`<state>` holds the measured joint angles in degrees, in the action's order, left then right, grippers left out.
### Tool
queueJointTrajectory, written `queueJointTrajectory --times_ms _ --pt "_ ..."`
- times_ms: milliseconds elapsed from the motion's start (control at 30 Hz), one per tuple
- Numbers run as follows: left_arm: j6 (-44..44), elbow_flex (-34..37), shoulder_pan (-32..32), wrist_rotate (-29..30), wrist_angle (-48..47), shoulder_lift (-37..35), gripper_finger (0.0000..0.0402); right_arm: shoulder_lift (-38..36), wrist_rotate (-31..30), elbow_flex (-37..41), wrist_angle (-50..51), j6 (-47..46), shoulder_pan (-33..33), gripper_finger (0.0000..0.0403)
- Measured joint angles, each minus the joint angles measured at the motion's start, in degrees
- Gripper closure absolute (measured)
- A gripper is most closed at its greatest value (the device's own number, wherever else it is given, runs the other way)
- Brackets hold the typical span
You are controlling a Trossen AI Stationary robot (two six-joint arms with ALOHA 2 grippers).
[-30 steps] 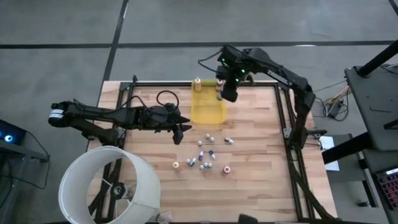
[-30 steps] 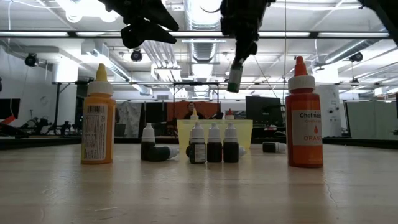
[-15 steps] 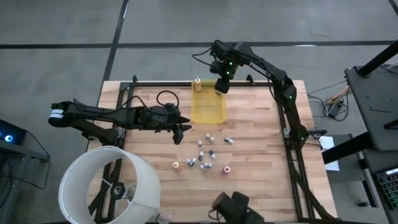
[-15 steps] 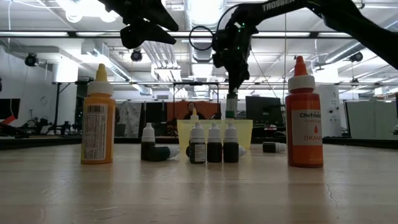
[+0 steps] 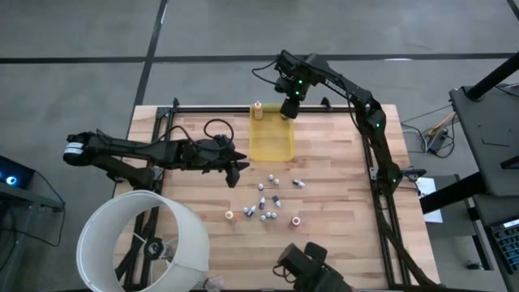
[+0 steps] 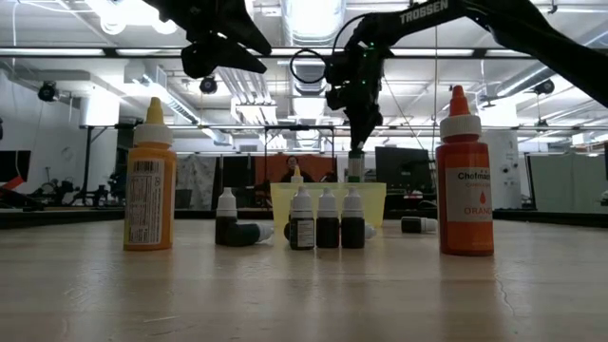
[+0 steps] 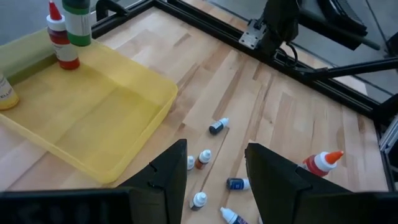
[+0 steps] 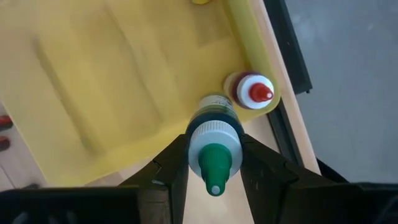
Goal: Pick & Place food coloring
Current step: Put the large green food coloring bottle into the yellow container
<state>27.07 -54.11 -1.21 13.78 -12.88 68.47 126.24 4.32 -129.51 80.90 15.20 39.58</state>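
Right wrist view, green-capped bottle (upright) between tool fingers

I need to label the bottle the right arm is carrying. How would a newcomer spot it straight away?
Find the yellow tray at the table's far edge. Over its far right corner hangs the right end effector, shut on a green-capped bottle. The red-capped bottle beside it stands in the tray; this one is gripped.
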Motion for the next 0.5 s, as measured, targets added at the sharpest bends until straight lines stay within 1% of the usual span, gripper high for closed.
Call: queueJointTrajectory --times_ms 500 --pt "-0.02 0.0 0.0 0.32 0.02 0.0 0.0266 2.29 0.39 2.29 -1.5 -0.2 -0.05 0.0289"
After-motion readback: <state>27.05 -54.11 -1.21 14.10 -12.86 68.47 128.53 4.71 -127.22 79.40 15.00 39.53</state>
